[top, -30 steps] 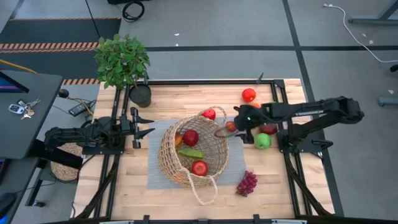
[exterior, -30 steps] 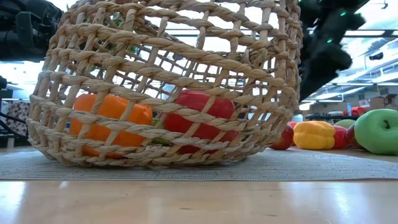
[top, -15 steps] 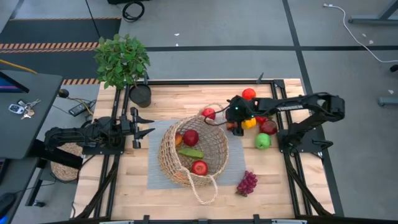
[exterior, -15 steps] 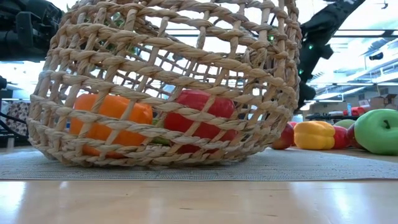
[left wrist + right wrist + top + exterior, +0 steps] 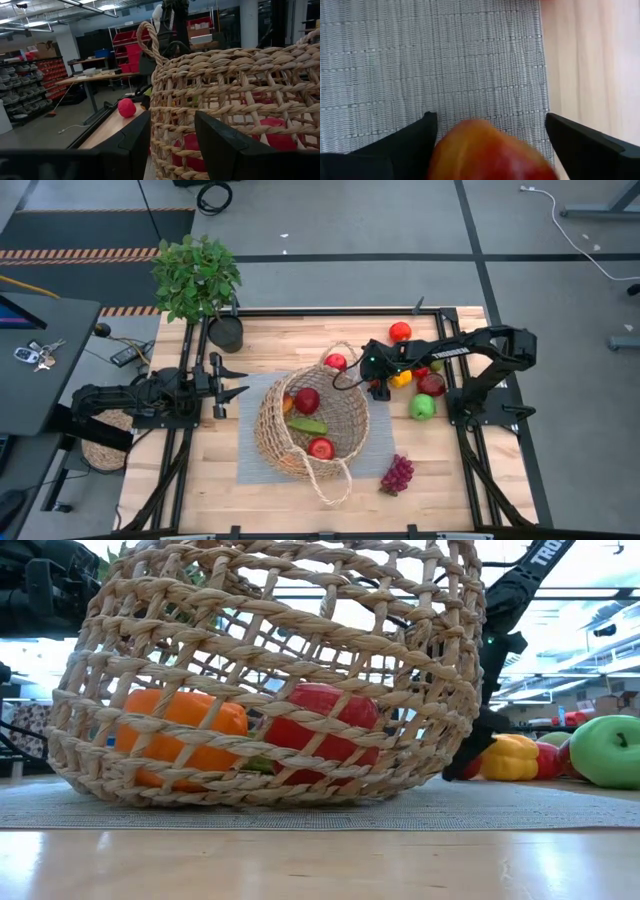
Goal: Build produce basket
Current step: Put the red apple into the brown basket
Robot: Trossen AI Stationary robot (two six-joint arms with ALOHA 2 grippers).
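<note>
The woven basket (image 5: pixel 310 425) stands on a grey mat (image 5: pixel 255 470) and holds red apples (image 5: pixel 307 401), a green piece and an orange pepper (image 5: pixel 180 735). A small red-yellow apple (image 5: pixel 485 150) lies on the mat's far right corner. My right gripper (image 5: pixel 490 121) points steeply down over it, open, one finger on each side with a gap to each. In the high view the right gripper (image 5: pixel 376 385) is just right of the basket. My left gripper (image 5: pixel 172 145) waits open at the table's left, level, facing the basket wall (image 5: pixel 240 100).
Loose produce lies right of the basket: a yellow pepper (image 5: pixel 400 378), a green apple (image 5: pixel 423 407), red fruits (image 5: pixel 400 332), (image 5: pixel 432 384), grapes (image 5: pixel 397 475), and a red apple (image 5: pixel 336 363) by the far handle. A potted plant (image 5: pixel 197 277) stands at the far left corner.
My right gripper has come down and toward the basket, from above the loose produce to just above the mat, and now straddles the small apple. The basket and the produce have kept their places.
</note>
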